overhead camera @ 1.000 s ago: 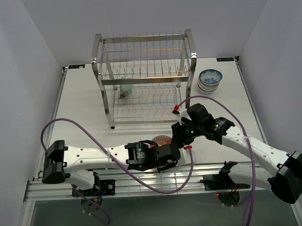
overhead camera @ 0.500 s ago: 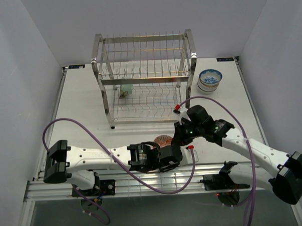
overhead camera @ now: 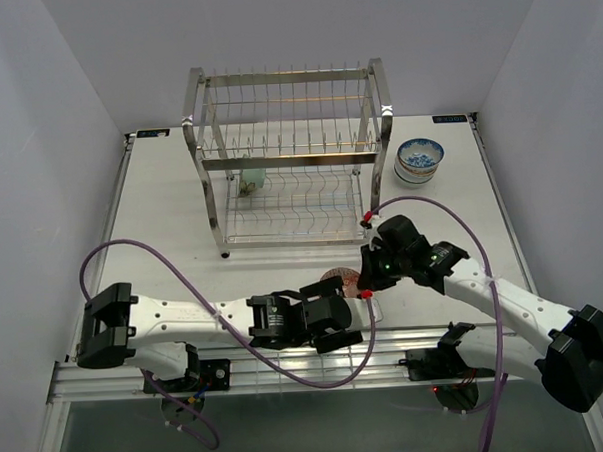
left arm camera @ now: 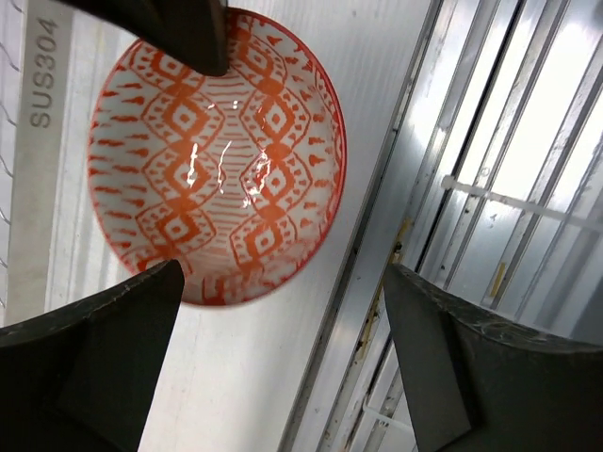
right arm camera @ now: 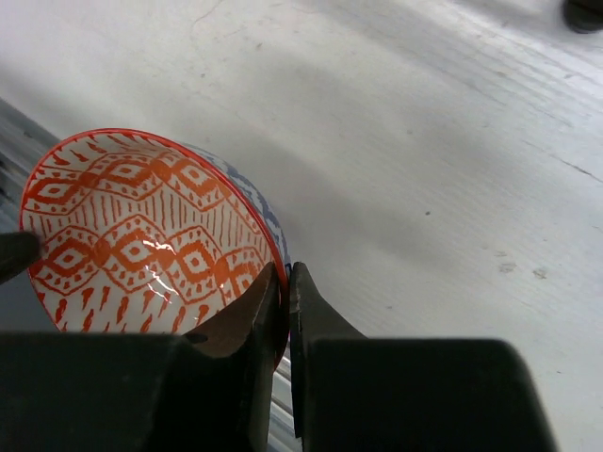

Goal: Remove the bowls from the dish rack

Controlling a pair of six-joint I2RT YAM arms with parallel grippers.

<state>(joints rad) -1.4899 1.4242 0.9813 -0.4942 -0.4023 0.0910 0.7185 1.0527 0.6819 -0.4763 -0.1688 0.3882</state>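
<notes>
Right fingers [right arm camera: 325, 330] clenched on the rim of the orange-patterned bowl [right arm camera: 141, 235], a thin pinch at the edge nearest that camera. Left fingers [left arm camera: 104, 358] are spread wide and released, straddling the same bowl from the bottom of the left wrist view without touching it. The bowl sits low centre in the top view, out of the dish rack [overhead camera: 290, 156], at the near edge of the surface [overhead camera: 171, 222] beside the metal rails [left arm camera: 490, 188]. It looks tilted; whether it rests on the surface or hangs just off it I can't tell. One mint-green bowl [overhead camera: 250, 181] is in the rack's lower tier, and a blue-and-white bowl [overhead camera: 420, 159] stands on the surface upper right, just beside the rack. Step in hand, as I judge it: one bowl in transit, now in the right arm's grip alone. The next move probably calls for a steady carry toward a set-down spot — rim pinch is slim, so slip or swing is the risk — with the left arm backing clear before going for the mint-green one.
</notes>
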